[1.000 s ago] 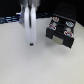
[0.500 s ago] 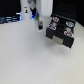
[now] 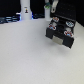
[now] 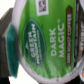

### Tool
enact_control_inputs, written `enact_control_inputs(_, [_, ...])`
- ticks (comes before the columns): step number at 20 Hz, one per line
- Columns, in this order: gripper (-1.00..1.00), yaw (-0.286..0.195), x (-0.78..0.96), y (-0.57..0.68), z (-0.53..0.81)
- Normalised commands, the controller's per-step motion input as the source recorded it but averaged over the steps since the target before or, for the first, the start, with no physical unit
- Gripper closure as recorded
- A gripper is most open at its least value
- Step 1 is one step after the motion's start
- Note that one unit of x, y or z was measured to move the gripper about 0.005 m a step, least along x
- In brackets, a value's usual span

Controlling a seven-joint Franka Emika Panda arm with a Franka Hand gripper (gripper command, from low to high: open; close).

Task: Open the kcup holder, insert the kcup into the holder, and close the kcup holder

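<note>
The kcup (image 4: 42, 42) fills the wrist view: a white pod with a green and dark round lid that reads "Dark Magic". It sits right between my fingers, one of which shows teal at its left edge. In the exterior view my gripper (image 3: 49, 10) hangs at the top, shut on the kcup (image 3: 47, 6), which shows as a small green spot. It is just to the exterior view's left of, and above, the kcup holder (image 3: 61, 34). The holder is a black boxy unit with its tray pulled out, and a few pods sit in its round slots.
A tall white bottle-shaped post (image 3: 25, 10) stands at the back on the exterior view's left. The white table (image 3: 30, 55) spreads in front. Dark clutter lines the back edge.
The arm has moved toward the exterior view's right and farther back, carrying the kcup from mid-table to beside the holder.
</note>
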Motion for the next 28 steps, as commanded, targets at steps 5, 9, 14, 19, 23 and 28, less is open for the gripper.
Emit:
enact_control_inputs(5, [1.00,0.013,0.16,0.66,0.22])
enact_control_inputs(9, [1.00,0.027,0.12,0.64,0.10])
enact_control_inputs(14, [1.00,0.034,0.08,0.63,0.04])
enact_control_inputs(19, [1.00,0.048,0.04,0.59,0.01])
enact_control_inputs(23, [1.00,0.067,0.06,0.49,-0.02])
enact_control_inputs(28, [1.00,0.098,0.12,0.44,-0.07])
